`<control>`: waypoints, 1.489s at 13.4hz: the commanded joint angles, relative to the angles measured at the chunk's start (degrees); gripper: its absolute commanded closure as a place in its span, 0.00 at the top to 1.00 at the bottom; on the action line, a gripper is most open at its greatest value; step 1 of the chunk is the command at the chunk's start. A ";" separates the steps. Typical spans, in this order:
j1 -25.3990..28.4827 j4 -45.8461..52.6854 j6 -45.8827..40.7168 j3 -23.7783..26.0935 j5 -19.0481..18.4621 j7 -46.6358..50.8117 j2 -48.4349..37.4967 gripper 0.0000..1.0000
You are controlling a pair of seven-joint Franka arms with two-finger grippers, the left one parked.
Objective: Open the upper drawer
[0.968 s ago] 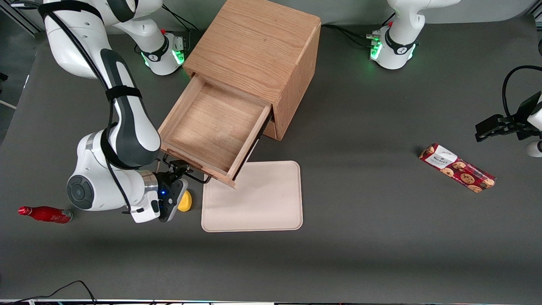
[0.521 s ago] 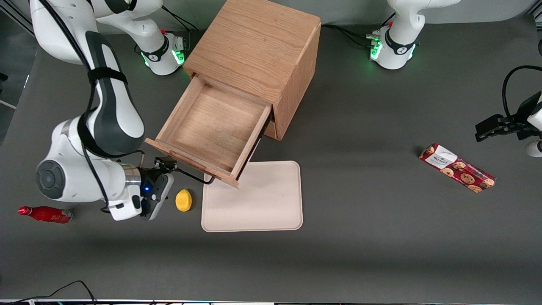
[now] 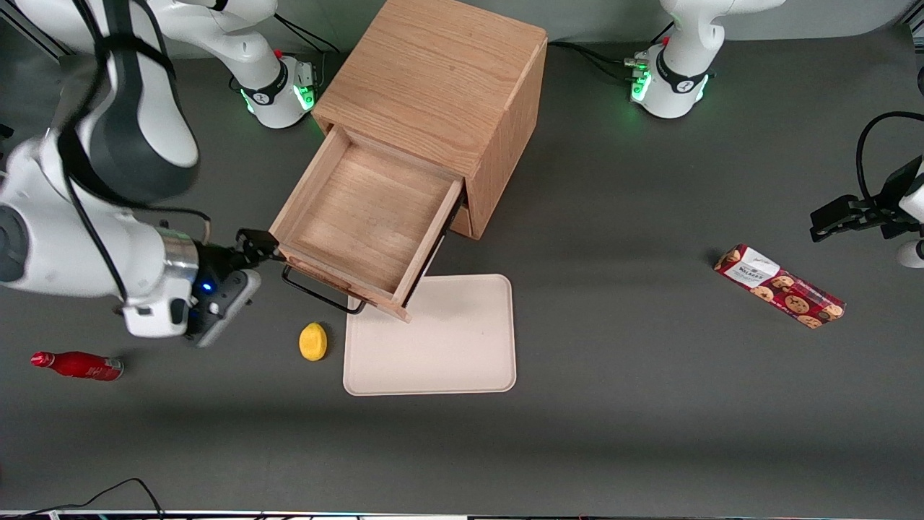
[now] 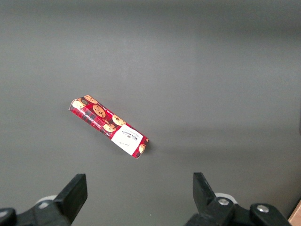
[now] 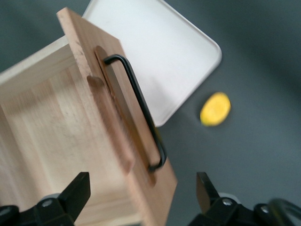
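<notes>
The upper drawer (image 3: 361, 217) of the oak cabinet (image 3: 433, 79) stands pulled far out, and its plain wood tray is bare. Its thin black bar handle (image 3: 317, 292) is free on the drawer front, and also shows in the right wrist view (image 5: 141, 117). My right gripper (image 3: 254, 248) is open and holds nothing. It hovers beside the drawer's front corner, toward the working arm's end, off the handle. In the right wrist view the gripper (image 5: 141, 197) has its fingers (image 5: 77, 193) spread wide above the drawer front (image 5: 117, 136). The lower drawer is hidden under the upper one.
A beige tray (image 3: 447, 347) lies flat in front of the drawer, partly under it. A small yellow object (image 3: 312, 341) lies beside the tray. A red bottle (image 3: 76, 365) lies toward the working arm's end. A cookie box (image 3: 779, 286) lies toward the parked arm's end.
My gripper has drawn away toward the working arm's end, rising. The yellow object still shows. The drawer stays open.
</notes>
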 commanded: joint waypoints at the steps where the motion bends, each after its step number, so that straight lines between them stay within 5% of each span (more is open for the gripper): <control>1: 0.48 -9.80 0.71 0.21 -5.67 10.81 -9.90 1.00; 5: 0.93 -19.73 1.67 0.13 -14.56 24.53 -20.46 1.00; 13: -1.88 -33.18 6.59 -4.80 -15.10 22.08 -33.12 1.00; 20: -7.49 -27.76 6.07 -2.70 -16.77 22.08 -28.49 1.00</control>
